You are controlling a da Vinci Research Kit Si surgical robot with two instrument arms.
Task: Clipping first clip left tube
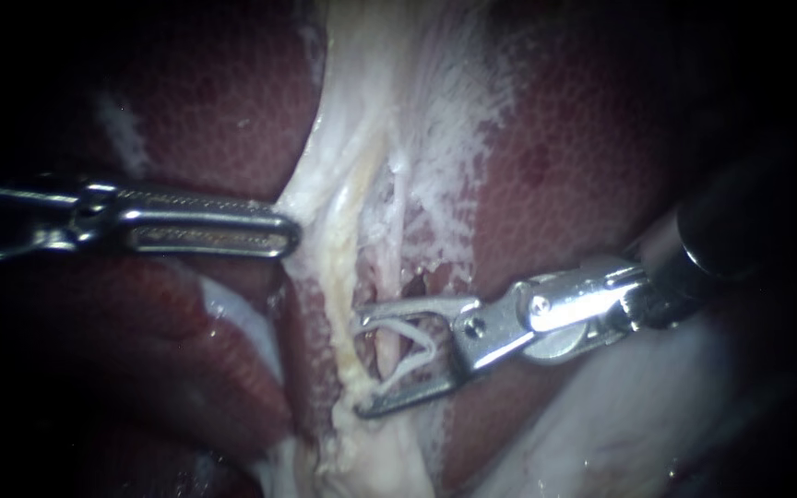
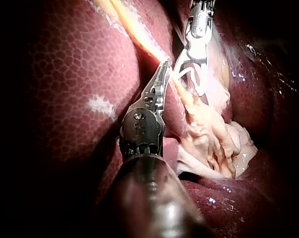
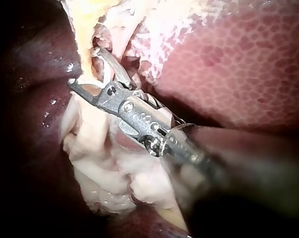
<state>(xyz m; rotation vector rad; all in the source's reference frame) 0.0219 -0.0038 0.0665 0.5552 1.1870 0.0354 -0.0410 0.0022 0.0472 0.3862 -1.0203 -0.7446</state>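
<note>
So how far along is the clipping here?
Nothing is fastened yet. The left instrument holds the pale tissue aside; the right instrument's jaws carry a white clip, wide open, not yet around a thin tube. What remains: bringing the clip over the tube, squeezing it shut and letting go.

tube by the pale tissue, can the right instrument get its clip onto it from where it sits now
Probably yes. The right instrument holds a white clip in wide-set jaws, and its legs point at the tube from the right, not yet around it. The left instrument, shut on pale tissue, holds it aside.
</note>
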